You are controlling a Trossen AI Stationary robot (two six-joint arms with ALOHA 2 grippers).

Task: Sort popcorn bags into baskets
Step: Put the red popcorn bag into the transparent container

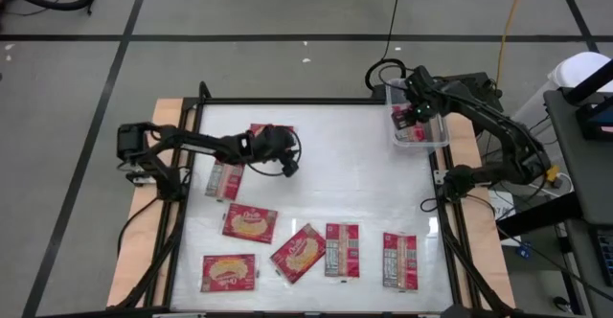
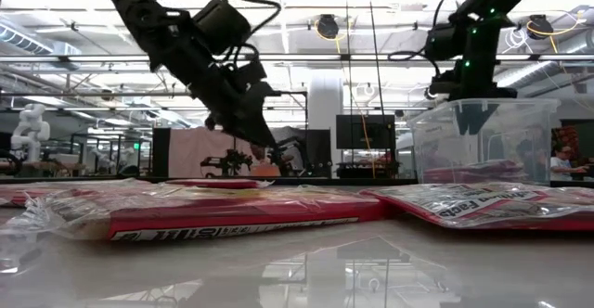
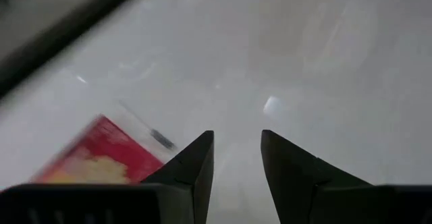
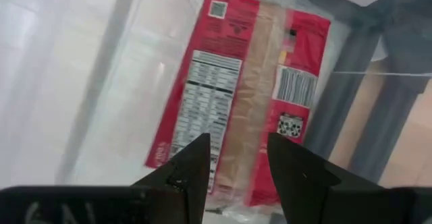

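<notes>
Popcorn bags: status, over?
Right gripper open above the basket, one bag inside. Left gripper open, empty, beside a table bag. Seven bags unsorted. Nothing blocking.

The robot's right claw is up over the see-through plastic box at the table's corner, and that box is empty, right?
Not empty. The right gripper does hang over the clear plastic rectangular bin at the table's corner, but a flat red popcorn packet with its grey-white printed panel facing up already lies inside. The right wrist view shows it.
</notes>
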